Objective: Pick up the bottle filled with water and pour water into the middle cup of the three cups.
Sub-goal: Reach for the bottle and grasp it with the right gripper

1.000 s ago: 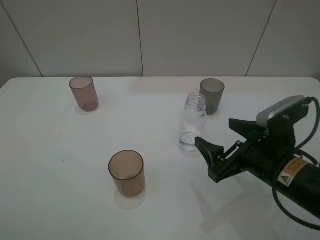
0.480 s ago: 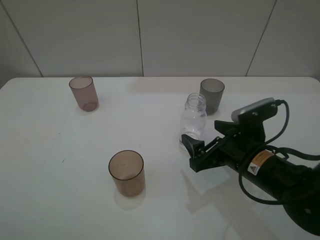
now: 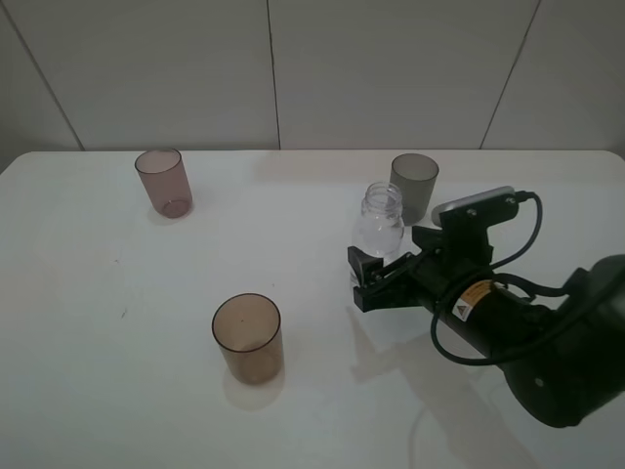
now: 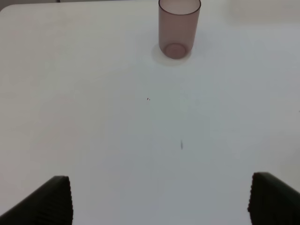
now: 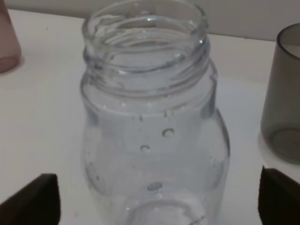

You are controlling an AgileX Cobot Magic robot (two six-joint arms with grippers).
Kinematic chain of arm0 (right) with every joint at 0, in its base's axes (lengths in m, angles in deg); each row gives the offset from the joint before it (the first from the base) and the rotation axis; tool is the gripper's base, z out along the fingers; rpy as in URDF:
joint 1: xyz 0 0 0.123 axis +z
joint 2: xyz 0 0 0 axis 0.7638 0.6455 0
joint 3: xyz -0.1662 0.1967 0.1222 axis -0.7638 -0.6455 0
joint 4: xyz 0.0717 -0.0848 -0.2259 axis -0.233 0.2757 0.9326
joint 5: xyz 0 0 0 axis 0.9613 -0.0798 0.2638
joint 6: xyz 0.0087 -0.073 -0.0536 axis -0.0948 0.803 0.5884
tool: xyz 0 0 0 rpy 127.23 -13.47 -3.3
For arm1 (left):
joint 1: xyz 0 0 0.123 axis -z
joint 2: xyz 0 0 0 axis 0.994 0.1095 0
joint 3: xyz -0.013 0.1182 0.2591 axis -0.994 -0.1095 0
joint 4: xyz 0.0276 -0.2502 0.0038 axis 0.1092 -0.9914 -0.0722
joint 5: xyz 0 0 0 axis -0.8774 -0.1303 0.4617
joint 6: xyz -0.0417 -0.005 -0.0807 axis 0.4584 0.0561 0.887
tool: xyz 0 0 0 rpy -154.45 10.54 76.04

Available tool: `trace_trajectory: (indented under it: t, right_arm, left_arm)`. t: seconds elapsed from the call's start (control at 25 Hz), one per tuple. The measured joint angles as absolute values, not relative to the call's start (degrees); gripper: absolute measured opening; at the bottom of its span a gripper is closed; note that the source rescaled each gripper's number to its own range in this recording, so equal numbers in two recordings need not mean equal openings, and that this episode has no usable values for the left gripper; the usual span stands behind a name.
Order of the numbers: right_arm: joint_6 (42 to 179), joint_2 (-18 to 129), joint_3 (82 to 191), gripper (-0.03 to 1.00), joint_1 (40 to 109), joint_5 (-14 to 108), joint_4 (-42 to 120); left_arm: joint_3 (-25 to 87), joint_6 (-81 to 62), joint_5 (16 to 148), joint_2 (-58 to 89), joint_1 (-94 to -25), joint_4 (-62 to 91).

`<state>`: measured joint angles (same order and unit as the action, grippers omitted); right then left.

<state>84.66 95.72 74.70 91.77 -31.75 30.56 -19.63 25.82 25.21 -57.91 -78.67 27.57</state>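
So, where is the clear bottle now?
In the high view the bottle stands upright on the right half of the table, just in front of the grey cup, between the open fingers of the right pincer.

3 cups [image 3: 248, 337] [image 3: 163, 181] [image 3: 414, 186], 1 bottle [image 3: 378, 227], prob. 2 sets of jaws.

The bottle [image 3: 378, 227] stands right of the middle cup [image 3: 248, 340].
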Motion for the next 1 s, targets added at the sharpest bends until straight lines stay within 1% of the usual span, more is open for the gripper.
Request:
trace_trajectory:
  t: [0.48,1.0]
  right_arm:
    - [86.5,102.5,79.0,1.00,91.8,-31.8,29.5]
    - [87.2,104.0,82.9,1.00,91.8,-32.0,26.0]
  left_arm:
    - [-19.6,25.8,25.2,-57.9,-78.7,27.6]
    - [-19.6,25.8,25.2,-57.9,-78.7,27.6]
